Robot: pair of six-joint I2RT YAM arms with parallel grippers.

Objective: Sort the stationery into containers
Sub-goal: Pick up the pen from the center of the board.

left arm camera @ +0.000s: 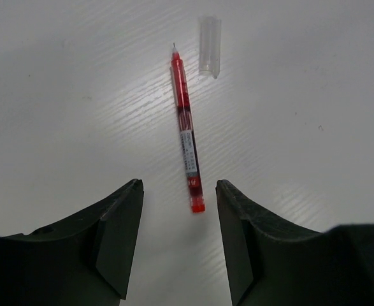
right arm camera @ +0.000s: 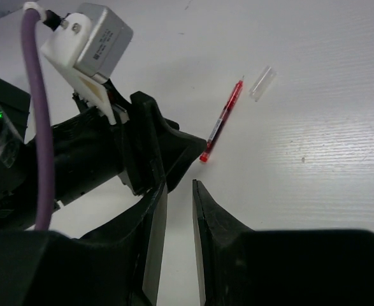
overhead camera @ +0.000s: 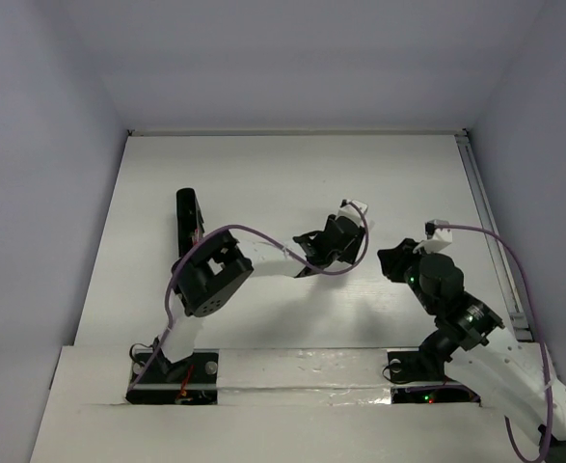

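Note:
A thin red-and-white pen (left arm camera: 187, 127) lies uncapped on the white table, tip pointing away, with its clear cap (left arm camera: 209, 46) loose just beyond the tip. My left gripper (left arm camera: 179, 190) hovers open over the pen's near red end, fingers either side and apart from it, holding nothing. In the right wrist view the same pen (right arm camera: 222, 121) and cap (right arm camera: 262, 83) lie ahead of my right gripper (right arm camera: 179, 191), whose jaws stand a narrow gap apart with nothing between them. The long black container (overhead camera: 187, 214) sits at the left, its near end hidden by the left arm.
The left gripper's body (right arm camera: 155, 146) sits close on the left of my right gripper's fingers. From above, both grippers (overhead camera: 340, 236) (overhead camera: 395, 258) meet near the table's middle. A metal rail (overhead camera: 490, 222) runs along the right edge, and grey walls enclose the table.

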